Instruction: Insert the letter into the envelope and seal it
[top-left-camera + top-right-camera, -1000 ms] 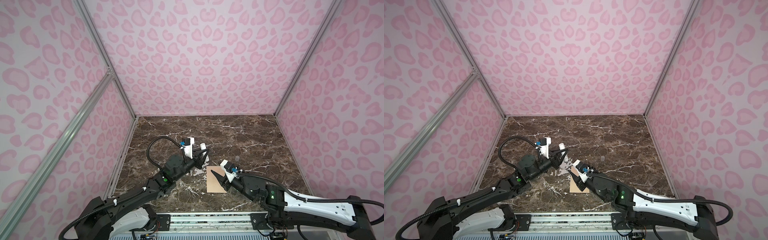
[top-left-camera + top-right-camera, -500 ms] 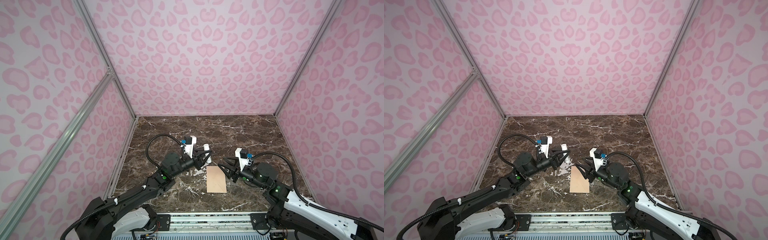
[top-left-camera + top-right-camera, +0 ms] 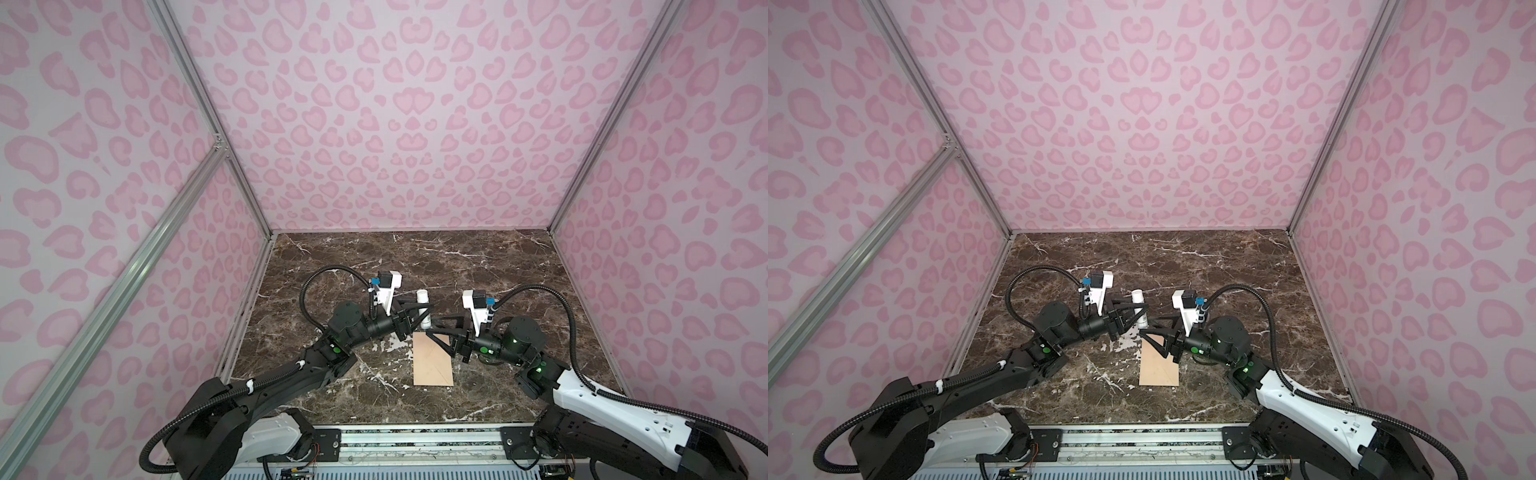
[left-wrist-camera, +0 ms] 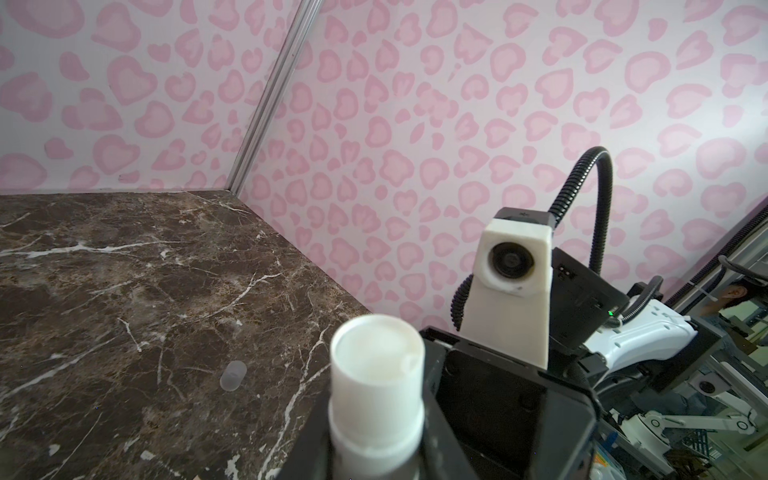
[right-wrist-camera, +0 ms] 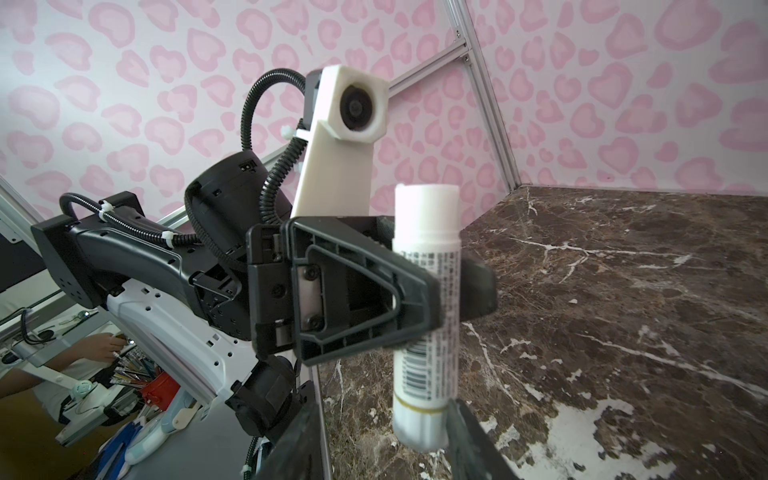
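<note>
The peach-tan envelope [image 3: 432,361] [image 3: 1158,365] lies flat on the marble near the front, its seams facing up. The letter is hidden from every view. My left gripper [image 3: 423,314] [image 3: 1139,313] [image 4: 376,449] is shut on a white glue stick [image 3: 423,307] [image 4: 376,374] [image 5: 426,311] and holds it upright above the envelope's far end. My right gripper [image 3: 432,327] [image 3: 1147,327] [image 5: 386,436] faces it, open. The stick's lower end sits between the right gripper's fingers, close to one finger [image 5: 469,432].
A small translucent cap [image 4: 233,375] lies on the marble beyond the glue stick. Pink patterned walls close off three sides. The two wrists almost meet over the envelope's far edge.
My right arm turned toward the left gripper. Its fingers now flank the glue stick's lower end. The left gripper kept hold of the stick.
</note>
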You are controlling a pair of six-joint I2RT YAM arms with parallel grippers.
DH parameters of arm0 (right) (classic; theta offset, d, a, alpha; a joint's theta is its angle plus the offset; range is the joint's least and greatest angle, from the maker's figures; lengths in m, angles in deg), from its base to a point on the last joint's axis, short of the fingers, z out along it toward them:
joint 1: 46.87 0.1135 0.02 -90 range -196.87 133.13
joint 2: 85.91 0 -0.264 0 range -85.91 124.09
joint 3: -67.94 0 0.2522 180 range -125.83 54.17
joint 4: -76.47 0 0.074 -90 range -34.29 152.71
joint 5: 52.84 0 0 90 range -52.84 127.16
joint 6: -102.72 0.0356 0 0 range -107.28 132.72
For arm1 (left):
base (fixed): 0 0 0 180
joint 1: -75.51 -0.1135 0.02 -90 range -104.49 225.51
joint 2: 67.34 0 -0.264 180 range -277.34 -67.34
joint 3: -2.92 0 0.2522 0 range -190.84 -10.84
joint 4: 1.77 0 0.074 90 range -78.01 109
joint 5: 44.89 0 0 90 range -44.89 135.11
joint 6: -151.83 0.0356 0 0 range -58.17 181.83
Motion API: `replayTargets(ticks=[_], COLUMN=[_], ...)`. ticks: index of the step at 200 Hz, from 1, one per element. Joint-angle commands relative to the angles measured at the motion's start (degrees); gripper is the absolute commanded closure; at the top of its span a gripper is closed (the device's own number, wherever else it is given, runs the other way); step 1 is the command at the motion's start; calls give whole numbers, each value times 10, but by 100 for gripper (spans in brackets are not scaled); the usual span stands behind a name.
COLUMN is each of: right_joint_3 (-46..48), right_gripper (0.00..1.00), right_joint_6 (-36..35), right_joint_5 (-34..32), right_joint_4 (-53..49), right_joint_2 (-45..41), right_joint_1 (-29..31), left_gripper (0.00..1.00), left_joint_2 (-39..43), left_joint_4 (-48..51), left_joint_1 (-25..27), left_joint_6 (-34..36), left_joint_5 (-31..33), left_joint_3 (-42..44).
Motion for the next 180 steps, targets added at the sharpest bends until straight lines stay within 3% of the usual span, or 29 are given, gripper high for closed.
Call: replayTargets(ticks=[1,72,180], right_joint_3=[8,16,13], right_gripper=[50,48,67], right_joint_6=[31,37,41], right_joint_5=[33,27,42], right_joint_4=[50,51,81], right_joint_2=[4,8,24], right_joint_1=[-9,-19,-20], left_gripper=[96,96,96], left_joint_2=[-7,-23,-40], left_joint_4=[-63,-106,-124], left_joint_1=[1,1,1], left_joint_6=[-18,-41,-57], left_joint_5=[-25,-33,-35], left_joint_3=[-8,-8,-6])
